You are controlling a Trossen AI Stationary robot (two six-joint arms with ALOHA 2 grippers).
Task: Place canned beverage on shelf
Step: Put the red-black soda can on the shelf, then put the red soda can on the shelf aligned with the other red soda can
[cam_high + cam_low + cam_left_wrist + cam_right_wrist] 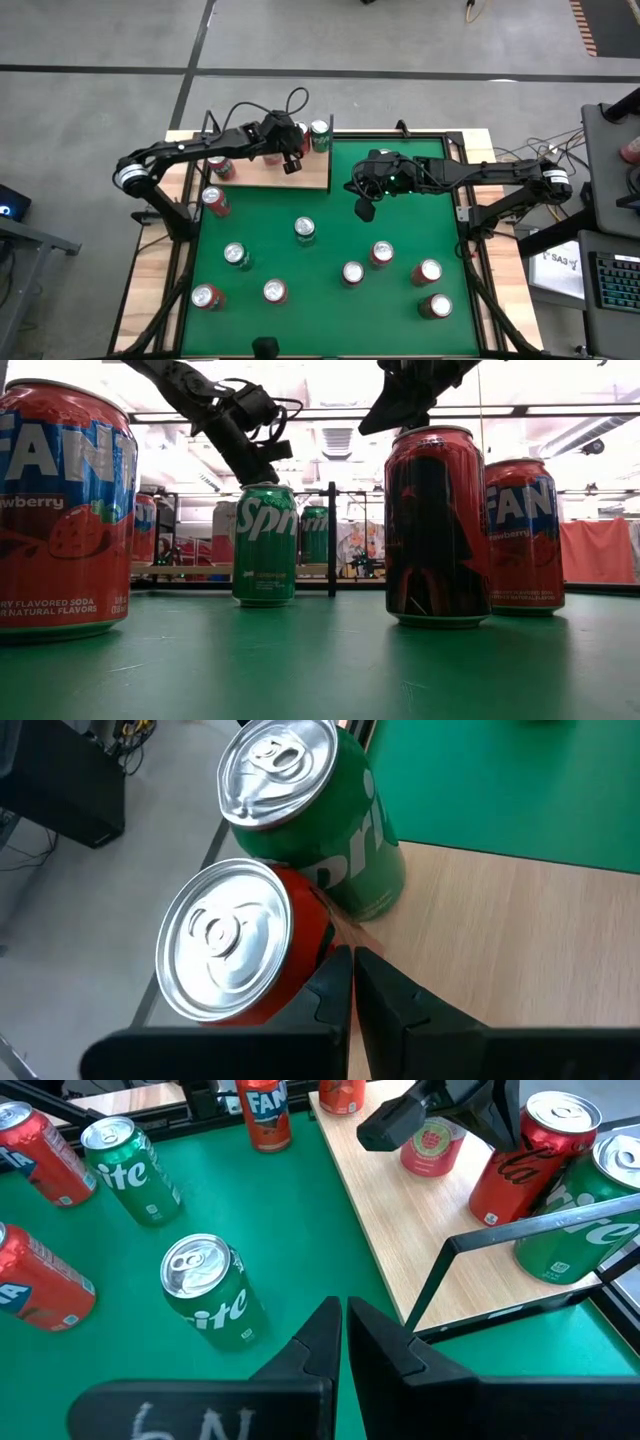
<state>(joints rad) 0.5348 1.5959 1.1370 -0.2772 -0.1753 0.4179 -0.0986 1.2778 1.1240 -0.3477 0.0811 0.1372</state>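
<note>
cans of soda: four stand on the pale wooden shelf [300, 172] at the worktop's back left, a red aluminium strawberry can [221, 167], a red cola can [300, 133], another red can and a green sprite can [320, 135]. left tool [292, 163] hovers over the shelf, closed, empty. ten wait on green felt [330, 235]. right tool [364, 210], mid-worktop, closed, empty.
</note>
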